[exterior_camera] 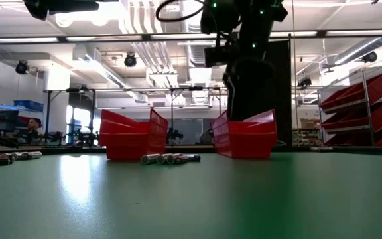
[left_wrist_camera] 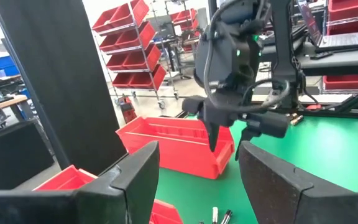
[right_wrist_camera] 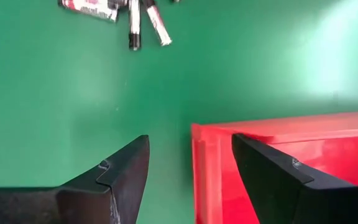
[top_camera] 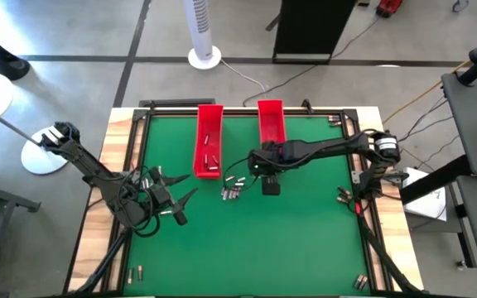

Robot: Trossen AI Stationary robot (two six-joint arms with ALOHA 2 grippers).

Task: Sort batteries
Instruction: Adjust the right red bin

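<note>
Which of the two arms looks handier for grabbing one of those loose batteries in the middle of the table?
Probably the right. Its open, empty tool hangs near the loose batteries, beside the right tray. The left tool, also open, sits farther off, toward the table's left side.

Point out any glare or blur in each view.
Low view: a pale ceiling-light sheen on the green mat, whose near part is soft. Right wrist view: a bright patch on the mat's upper right; the batteries slightly blurred. Left wrist view: bright window washout top left. High view: even light, no strong glare.
</note>
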